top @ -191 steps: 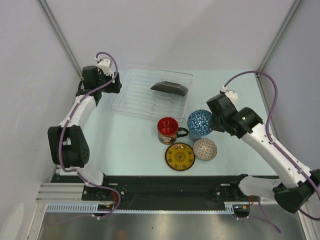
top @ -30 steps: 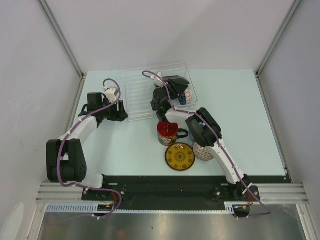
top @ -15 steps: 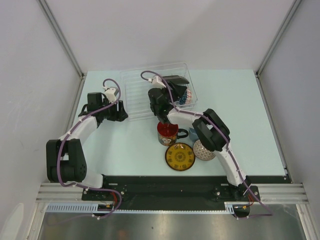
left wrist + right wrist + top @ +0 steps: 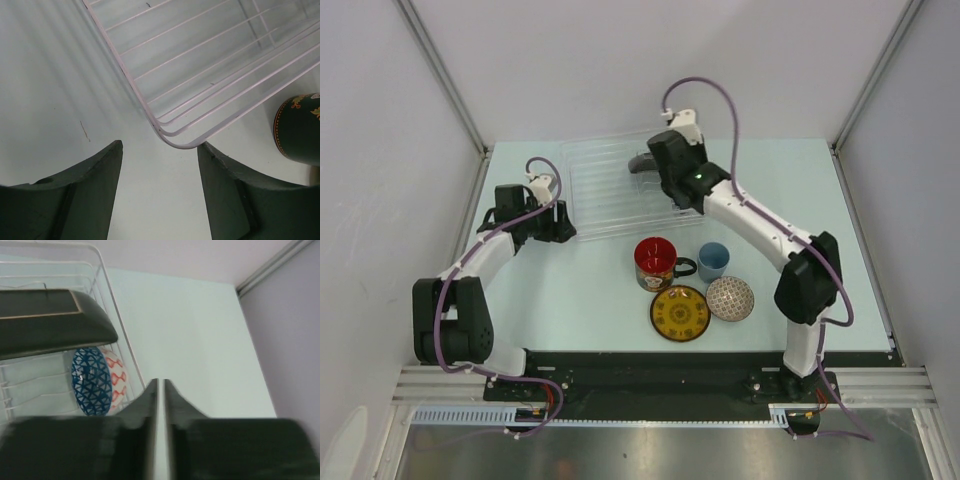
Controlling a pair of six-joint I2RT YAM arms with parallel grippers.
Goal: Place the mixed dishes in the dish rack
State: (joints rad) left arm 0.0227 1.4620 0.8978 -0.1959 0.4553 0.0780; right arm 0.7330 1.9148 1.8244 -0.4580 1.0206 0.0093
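red mug (image 4: 655,262), light-blue cup (image 4: 713,260), yellow saucer (image 4: 680,313) grouped just outside dish rack (image 4: 600,190).

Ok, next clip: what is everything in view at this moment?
Rack: one, clear, far side of the table.
Plate: one, black, in the rack.
Blue bowl: one, blue-and-white patterned, in the rack by the plate.
Mug: one, red with a black handle, on the table just near of the rack.
Cup: one, light blue, right of the mug.
Saucer: one, yellow patterned, near side of the mug.
Grey bowl: one, grey-white patterned, right of the saucer.
Table: one, pale blue-green.
Left claw: open, at the rack's near-left corner.
Right claw: shut, empty, at the rack's right side by the plate.
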